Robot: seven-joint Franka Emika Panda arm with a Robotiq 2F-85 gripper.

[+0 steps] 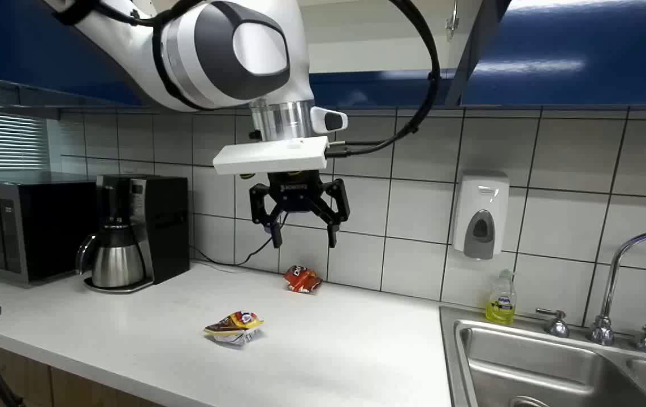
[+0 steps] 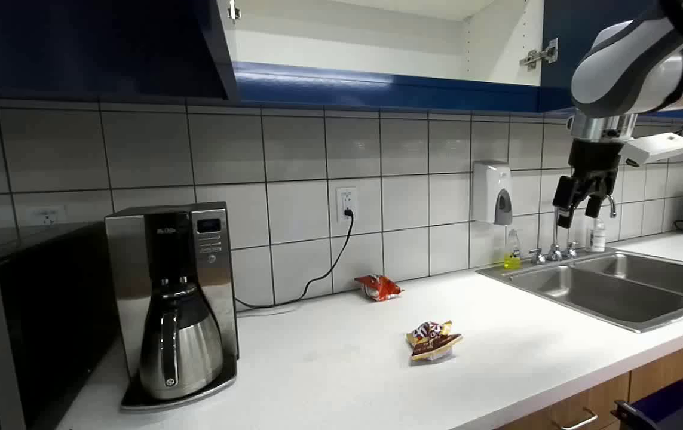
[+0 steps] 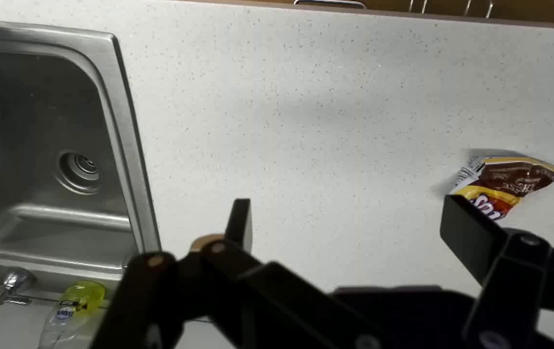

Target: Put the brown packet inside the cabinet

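The brown packet [image 1: 235, 328] lies crumpled on the white counter, and it also shows in an exterior view [image 2: 434, 341]. In the wrist view the packet [image 3: 512, 180] is at the right, partly covered by the right finger. The cabinet [image 1: 379, 89] is overhead with its doors open; its white interior and blue lower edge [image 2: 377, 85] show in both exterior views. My gripper [image 1: 304, 238] is open, empty and pointing down, well above the counter and below the cabinet. It also shows in an exterior view [image 2: 579, 216] and the wrist view [image 3: 347, 225]. It is apart from the packet, on its sink side.
A red-orange packet [image 1: 302, 279] lies by the tiled wall. A coffee maker [image 2: 171, 304] and a microwave [image 2: 36, 310] stand at one end. A steel sink [image 1: 543, 362], dish soap bottle [image 1: 502, 299] and wall soap dispenser [image 1: 481, 216] are at the other side. An open blue door [image 2: 574, 60] borders the cabinet.
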